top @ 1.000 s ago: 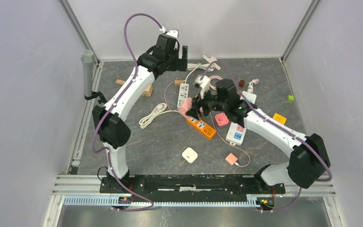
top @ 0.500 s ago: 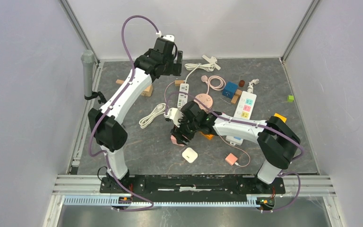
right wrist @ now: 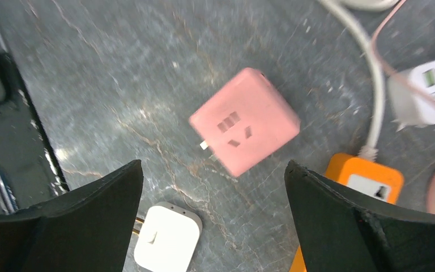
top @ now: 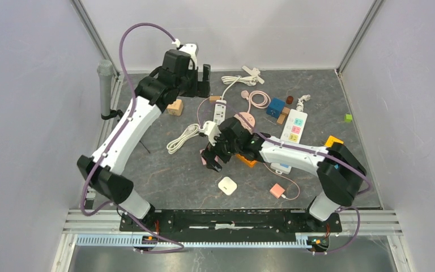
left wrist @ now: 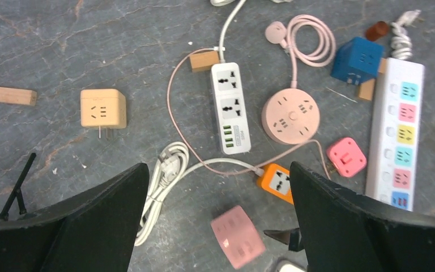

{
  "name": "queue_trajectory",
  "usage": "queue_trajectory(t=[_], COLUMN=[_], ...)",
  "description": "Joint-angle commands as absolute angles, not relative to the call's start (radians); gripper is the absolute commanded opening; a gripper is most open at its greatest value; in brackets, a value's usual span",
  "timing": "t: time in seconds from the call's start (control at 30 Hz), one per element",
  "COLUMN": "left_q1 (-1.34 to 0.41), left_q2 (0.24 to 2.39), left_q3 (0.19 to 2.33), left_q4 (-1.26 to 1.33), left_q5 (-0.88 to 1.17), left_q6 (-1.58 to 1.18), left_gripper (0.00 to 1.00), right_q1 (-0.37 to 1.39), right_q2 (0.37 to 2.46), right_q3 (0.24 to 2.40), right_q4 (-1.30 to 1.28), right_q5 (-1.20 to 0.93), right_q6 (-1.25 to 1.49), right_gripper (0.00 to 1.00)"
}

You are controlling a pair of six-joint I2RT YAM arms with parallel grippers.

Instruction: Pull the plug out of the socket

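1. Near the middle of the bench (right wrist: 119, 85), the pink plug cube (right wrist: 243, 122) is lying loose, its metal prongs showing and sitting in no socket. The orange power strip (right wrist: 368, 181) is lying just to its right.
2. The right gripper (right wrist: 213, 164) is hovering directly over the cube with its fingers (right wrist: 79, 226) spread wide, neither one touching it.
3. The left gripper (left wrist: 218, 167) is hanging raised over the far side of the bench, its fingers (left wrist: 90, 221) likewise apart and holding nothing.
4. Judging by this, the pulling is looking done and the release is being rounded off. The next move is calling only for the right arm to lift straight up without nudging the cube back toward the strip.
5. No brand or writing is showing clearly enough to read; only slot openings are marking the cube's face.
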State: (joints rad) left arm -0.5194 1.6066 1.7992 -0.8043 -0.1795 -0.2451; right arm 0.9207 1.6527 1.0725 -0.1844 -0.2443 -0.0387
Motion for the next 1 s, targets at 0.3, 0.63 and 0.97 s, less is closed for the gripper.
queue_trajectory(t=[0.3,0.63,0.97], left_q1=[-0.609,-0.611,-0.611], left_q2=[1.321,1.047,0.763], left_q3=[1.685,1.592,1.530], left_q4=[-0.824,-0.851,-1.040], left_q5=[-0.110,-0.284,-0.504], left_q6=[-0.371,-0.397,-0.419], left_gripper=[1.00,1.00,1.00], right_q1=[0.821,0.718,0.719], right_q2=[1.160,0.855,0.620], right_q3=[1.043,1.069,1.184], right_q4=[-0.292,-0.460,-0.528], right_q5=[0.330,0.881,1.019], right_q6=[0.083,0.022,-0.051], right_gripper=[0.98,0.98,0.98])
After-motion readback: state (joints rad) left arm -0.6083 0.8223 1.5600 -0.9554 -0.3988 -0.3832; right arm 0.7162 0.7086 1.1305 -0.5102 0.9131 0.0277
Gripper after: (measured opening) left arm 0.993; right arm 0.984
